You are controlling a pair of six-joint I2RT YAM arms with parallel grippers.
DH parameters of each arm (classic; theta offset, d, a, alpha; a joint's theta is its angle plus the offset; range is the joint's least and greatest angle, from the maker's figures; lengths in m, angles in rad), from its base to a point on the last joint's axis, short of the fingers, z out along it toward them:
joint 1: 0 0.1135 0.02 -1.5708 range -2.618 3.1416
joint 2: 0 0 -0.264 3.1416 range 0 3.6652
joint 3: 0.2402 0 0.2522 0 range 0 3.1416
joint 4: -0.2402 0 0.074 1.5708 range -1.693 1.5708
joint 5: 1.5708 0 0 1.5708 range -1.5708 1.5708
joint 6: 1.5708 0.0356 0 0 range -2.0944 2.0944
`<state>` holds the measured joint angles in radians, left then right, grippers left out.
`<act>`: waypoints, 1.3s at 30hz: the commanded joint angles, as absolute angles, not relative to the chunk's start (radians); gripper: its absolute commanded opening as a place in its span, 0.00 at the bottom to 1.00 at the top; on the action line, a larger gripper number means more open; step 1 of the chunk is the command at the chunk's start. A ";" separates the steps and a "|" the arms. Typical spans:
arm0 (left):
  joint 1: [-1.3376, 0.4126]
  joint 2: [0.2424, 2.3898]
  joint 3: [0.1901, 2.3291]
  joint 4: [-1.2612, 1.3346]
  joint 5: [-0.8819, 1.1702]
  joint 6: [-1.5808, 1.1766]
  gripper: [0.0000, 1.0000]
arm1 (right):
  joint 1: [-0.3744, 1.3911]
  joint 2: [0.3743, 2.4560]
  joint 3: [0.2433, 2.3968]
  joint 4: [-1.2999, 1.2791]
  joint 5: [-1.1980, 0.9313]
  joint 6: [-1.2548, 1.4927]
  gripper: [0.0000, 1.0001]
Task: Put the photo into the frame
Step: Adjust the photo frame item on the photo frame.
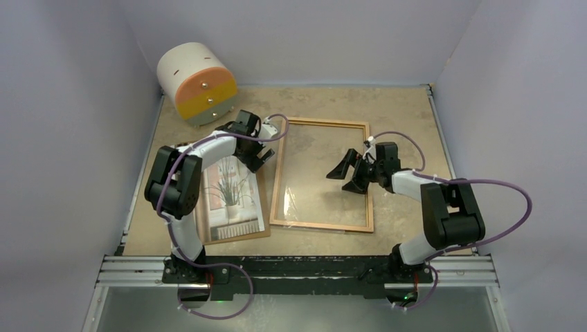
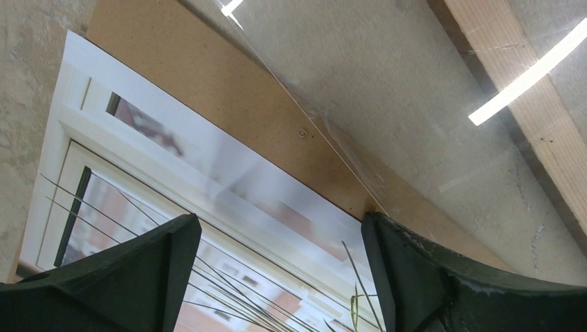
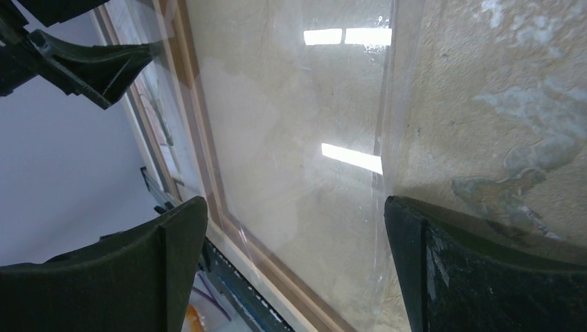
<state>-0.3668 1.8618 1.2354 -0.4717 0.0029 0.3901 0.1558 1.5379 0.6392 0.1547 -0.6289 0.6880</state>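
The table [image 1: 408, 111] carries the frame [image 1: 322, 225] lying flat around its middle, but a loose clear sheet lies askew over it. The photo [image 1: 232, 207] rests picture-up on the brown backing board [image 2: 208, 76] towards the near left corner, just beside the frame's left rail. My left hand [image 1: 257, 158] hovers over the photo's far end, fingers apart and empty, placed, I judge, to lift it, while my right hand [image 1: 346, 177] hangs spread and empty over the frame's right side, perhaps to steady it.
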 commanded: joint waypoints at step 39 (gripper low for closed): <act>-0.376 1.901 1.232 -0.405 -0.045 0.437 0.91 | 0.149 1.550 0.677 0.103 -0.497 0.654 0.90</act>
<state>-0.3637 1.8668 1.2366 -0.4397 -0.0559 0.4385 0.1429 1.5139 0.6750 0.0257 -0.4984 0.6281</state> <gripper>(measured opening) 0.910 0.909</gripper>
